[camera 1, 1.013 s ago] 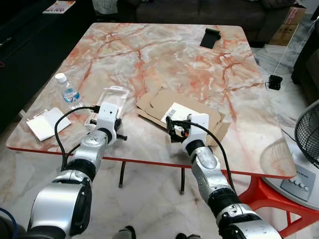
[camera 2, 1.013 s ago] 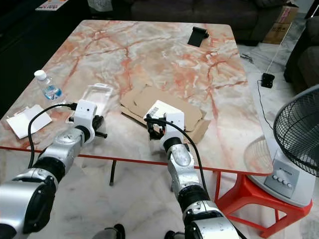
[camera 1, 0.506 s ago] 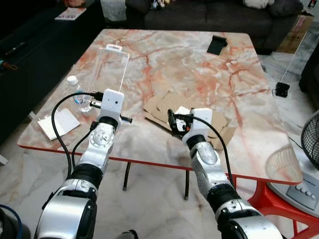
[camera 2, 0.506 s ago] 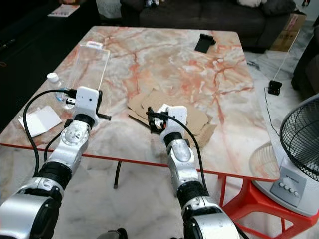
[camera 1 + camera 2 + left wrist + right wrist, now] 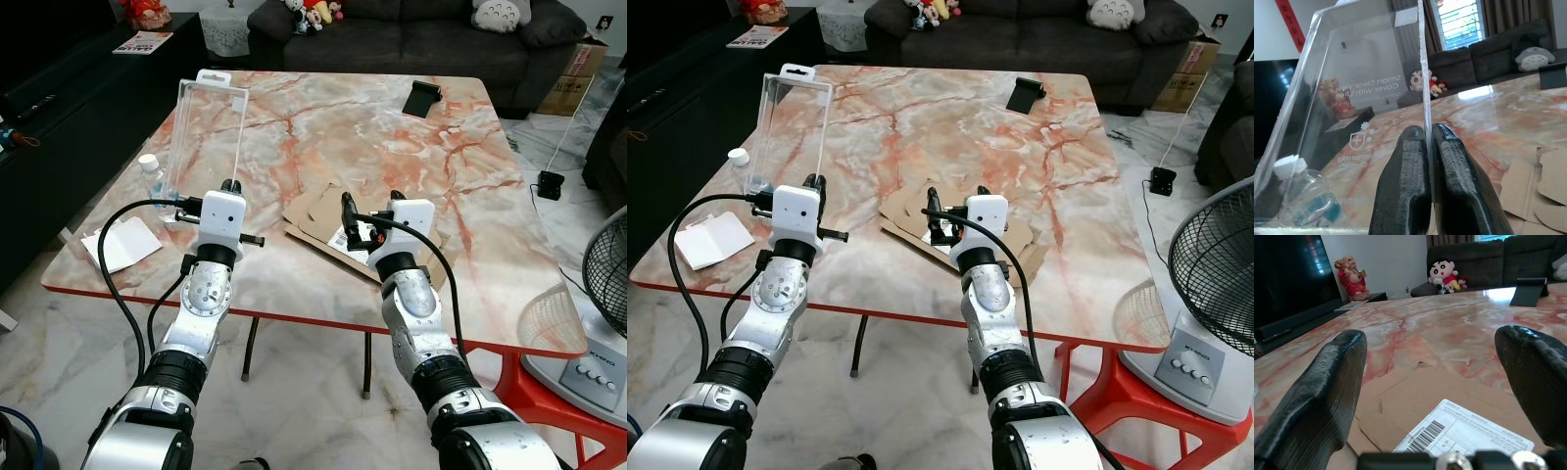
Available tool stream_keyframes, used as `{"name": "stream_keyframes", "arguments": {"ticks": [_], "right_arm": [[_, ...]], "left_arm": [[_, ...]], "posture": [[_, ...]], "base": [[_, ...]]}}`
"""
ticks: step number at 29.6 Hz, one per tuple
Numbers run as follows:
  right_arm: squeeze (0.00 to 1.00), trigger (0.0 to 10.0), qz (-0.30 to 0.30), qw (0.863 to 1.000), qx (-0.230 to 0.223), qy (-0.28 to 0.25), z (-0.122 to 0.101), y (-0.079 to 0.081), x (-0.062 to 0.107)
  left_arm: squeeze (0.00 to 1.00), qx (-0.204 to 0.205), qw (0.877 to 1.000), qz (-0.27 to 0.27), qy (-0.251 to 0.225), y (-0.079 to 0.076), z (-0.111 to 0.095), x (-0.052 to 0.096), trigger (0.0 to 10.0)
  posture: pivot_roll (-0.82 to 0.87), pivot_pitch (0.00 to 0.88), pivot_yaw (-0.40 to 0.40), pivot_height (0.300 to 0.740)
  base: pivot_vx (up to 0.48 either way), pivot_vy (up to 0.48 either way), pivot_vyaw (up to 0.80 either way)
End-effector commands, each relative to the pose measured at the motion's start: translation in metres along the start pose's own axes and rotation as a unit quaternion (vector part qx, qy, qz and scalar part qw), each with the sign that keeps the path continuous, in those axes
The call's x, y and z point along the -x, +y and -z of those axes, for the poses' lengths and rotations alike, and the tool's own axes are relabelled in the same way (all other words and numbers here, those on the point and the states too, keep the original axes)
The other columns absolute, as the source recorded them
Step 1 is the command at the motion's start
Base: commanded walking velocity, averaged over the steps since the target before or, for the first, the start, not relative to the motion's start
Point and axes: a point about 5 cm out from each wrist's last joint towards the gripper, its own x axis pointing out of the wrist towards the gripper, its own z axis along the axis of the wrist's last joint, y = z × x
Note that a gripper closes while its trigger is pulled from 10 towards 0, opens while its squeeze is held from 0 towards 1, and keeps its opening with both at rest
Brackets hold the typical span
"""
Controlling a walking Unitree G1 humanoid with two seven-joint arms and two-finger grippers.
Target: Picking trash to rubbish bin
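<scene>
While the left gripper (image 5: 231, 186) has its jaws pinching the clear plastic package (image 5: 206, 132) upright above the table (image 5: 392, 147) at 10 o'clock, likely for carrying binward, the right gripper (image 5: 368, 208) hovers, jaws spread, over flattened cardboard (image 5: 318, 208) at 6 o'clock

Left gripper (image 5: 1424, 147) now holds clear plastic blister package (image 5: 206, 132) upright, lifted off the marble table (image 5: 392, 137); earlier it lay flat.
</scene>
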Motion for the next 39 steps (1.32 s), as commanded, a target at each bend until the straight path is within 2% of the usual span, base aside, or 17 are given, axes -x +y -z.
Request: {"name": "stream_keyframes", "arguments": {"ticks": [1, 14, 39], "right_arm": [[0.0, 10.0, 0.002, 1.0, -0.001, -0.018, -0.0088, 0.0, -0.0049], [0.0, 10.0, 0.004, 1.0, -0.006, -0.015, -0.0069, 0.0032, -0.0046], [0.0, 10.0, 0.002, 1.0, -0.004, -0.006, -0.0022, 0.0015, -0.0015]], "left_arm": [[0.0, -0.002, 1.0, -0.007, -0.009, 0.0017, -0.003, 0.0009, 10.0], [0.0, 0.002, 1.0, 0.002, -0.001, -0.002, -0.0021, 0.0023, 10.0], [0.0, 0.01, 1.0, 0.001, 0.01, -0.0041, 0.0018, 0.0078, 10.0]], "posture": [[0.08, 0.09, 0.031, 0.74], [0.09, 0.097, 0.035, 0.74], [0.08, 0.103, 0.03, 0.74]], "base": [[0.0, 0.0, 0.0], [0.0, 0.0, 0.0], [-0.277, 0.0, 0.0]]}}
